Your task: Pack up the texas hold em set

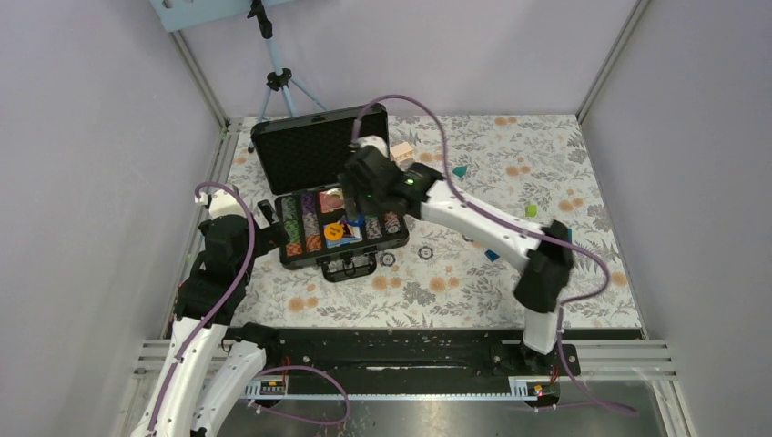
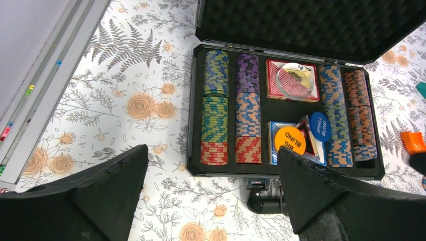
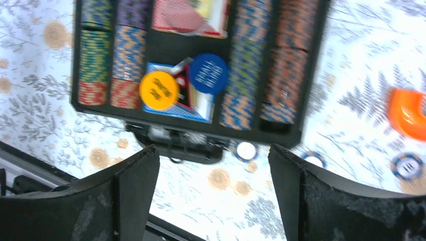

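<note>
Nearly there: chip rows (image 2: 215, 120), decks (image 2: 272, 80) and blind discs (image 2: 290, 140) bedded in the case (image 2: 193, 125), left of centre, lid (image 2: 311, 20) up. Right gripper (image 3: 213, 160) above it, jaws wide, empty. Left gripper (image 2: 212, 165) just left of the case, wide too, holding nothing. Left to do, by the look: loose chips (image 3: 246, 150) by the handle (image 3: 176, 143) in, lid shut.

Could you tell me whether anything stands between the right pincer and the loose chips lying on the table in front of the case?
Nothing visible does. The right pincer, open, hangs over the front of the case, and the loose chips lie uncovered on the table just beside the handle.
</note>
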### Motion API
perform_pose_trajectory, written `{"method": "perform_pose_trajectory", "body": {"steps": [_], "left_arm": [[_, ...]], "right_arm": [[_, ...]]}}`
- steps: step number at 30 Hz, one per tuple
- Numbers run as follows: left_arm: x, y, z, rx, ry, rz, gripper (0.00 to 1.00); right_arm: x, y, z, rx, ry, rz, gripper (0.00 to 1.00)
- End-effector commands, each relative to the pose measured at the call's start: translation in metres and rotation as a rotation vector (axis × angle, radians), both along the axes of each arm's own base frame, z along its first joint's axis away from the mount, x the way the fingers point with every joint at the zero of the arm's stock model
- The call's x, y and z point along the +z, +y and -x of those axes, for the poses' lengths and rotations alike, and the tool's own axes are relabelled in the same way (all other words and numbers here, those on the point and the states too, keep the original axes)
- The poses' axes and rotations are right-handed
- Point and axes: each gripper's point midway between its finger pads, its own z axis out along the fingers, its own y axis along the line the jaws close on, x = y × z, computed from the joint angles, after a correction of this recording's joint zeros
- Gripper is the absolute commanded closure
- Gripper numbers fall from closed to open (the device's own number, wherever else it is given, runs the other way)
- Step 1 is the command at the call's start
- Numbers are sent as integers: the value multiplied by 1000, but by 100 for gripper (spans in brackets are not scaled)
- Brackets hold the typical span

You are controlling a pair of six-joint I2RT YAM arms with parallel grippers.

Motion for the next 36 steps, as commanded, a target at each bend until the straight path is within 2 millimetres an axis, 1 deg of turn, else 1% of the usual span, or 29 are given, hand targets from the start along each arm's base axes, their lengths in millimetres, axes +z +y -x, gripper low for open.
{"method": "perform_pose_trajectory", "body": {"steps": [1, 2, 3, 4, 7, 10, 14, 18, 21, 24, 32, 36], "left_arm": [[9, 6, -3, 25, -39, -22, 1], [8, 6, -3, 28, -38, -23, 1], [8, 7, -3, 31, -37, -23, 1], [8, 8, -2, 37, -34, -26, 1], [9, 9, -2, 45, -36, -25, 1], [11, 8, -2, 47, -38, -11, 1], [11, 1, -3, 38, -27, 31, 1], [13, -1, -6, 34, -26, 47, 1], [16, -4, -9, 20, -35, 44, 1], [18, -5, -12, 11, -36, 40, 1], [22, -9, -16, -32, -75, 16, 1], [18, -8, -15, -39, -74, 6, 1]], "right_arm": [[6, -77, -11, -189, -56, -10, 12], [-2, -98, -9, -227, -40, -1, 10], [-4, -124, -11, -280, -33, -8, 9], [-13, -145, -11, -324, -13, 1, 8], [-34, -197, -4, -417, 24, 41, 6], [-48, -237, 4, -494, 50, 105, 5], [-65, -273, 15, -577, 105, 161, 4], [-81, -298, 27, -652, 160, 155, 4], [-91, -311, 35, -687, 194, 154, 4], [-95, -322, 42, -714, 205, 151, 3], [-84, -342, 55, -794, 181, 86, 3], [-77, -352, 64, -828, 171, 77, 4]]}}
